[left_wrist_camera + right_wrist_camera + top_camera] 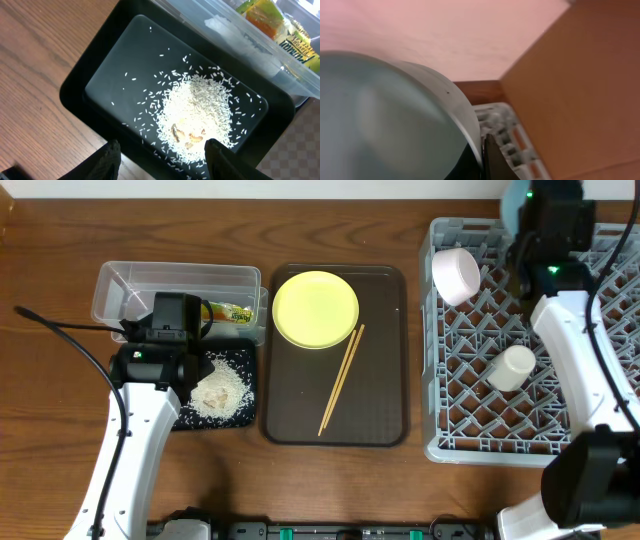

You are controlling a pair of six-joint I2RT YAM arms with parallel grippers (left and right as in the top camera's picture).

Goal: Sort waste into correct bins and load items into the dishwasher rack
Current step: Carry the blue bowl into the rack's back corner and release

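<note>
The right claw (481, 159) looks clamped on the thin rim of the light blue bowl (385, 125), over the dishwasher rack (470, 410) at upper right in the overhead view. Such an edge grip may slip, I think. The left claw (165, 162) stands apart, empty, above the black tray (100, 85).

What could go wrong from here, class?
1. The right gripper pinches the light blue bowl by its rim only, near the rack's far edge; it could slip or land outside.
2. The chopsticks end right at the yellow plate; lifting either may disturb the other.
3. The open left gripper hangs well above the rice in the black tray and might scatter grains if lowered.
</note>
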